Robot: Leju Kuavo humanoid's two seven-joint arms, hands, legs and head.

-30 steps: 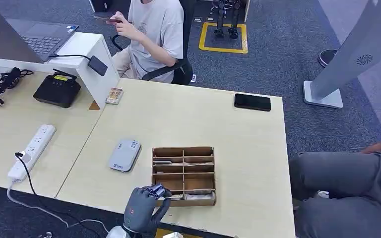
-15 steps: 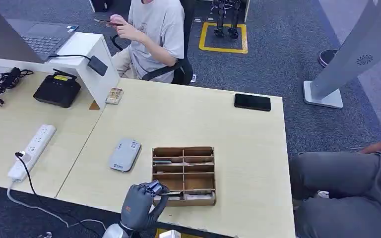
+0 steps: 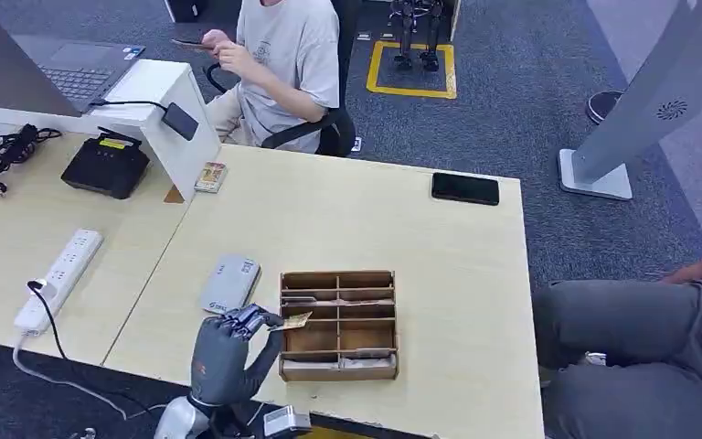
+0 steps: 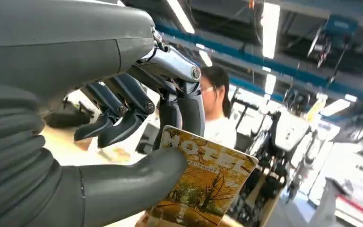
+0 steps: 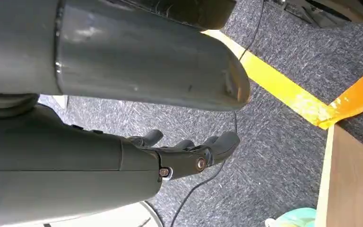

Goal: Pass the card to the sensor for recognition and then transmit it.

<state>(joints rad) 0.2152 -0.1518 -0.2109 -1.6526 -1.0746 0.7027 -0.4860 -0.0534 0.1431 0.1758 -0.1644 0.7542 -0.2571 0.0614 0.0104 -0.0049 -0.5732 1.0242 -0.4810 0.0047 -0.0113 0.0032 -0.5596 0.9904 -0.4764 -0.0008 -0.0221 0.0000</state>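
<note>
— Card out yet?
— Yes, the left hand (image 3: 224, 352) pinches the card (image 3: 294, 320), lower centre, above the wooden organiser (image 3: 338, 325). Right hand (image 5: 189, 151) hangs loosely spread.
— Next?
— Probably left, onto the grey sensor (image 3: 229, 284)

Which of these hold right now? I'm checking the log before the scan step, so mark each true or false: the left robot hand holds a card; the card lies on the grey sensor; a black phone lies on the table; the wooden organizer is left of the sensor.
1. The left robot hand holds a card. True.
2. The card lies on the grey sensor. False: it is held above the wooden organizer.
3. A black phone lies on the table. True.
4. The wooden organizer is left of the sensor. False: it sits to its right.
</note>
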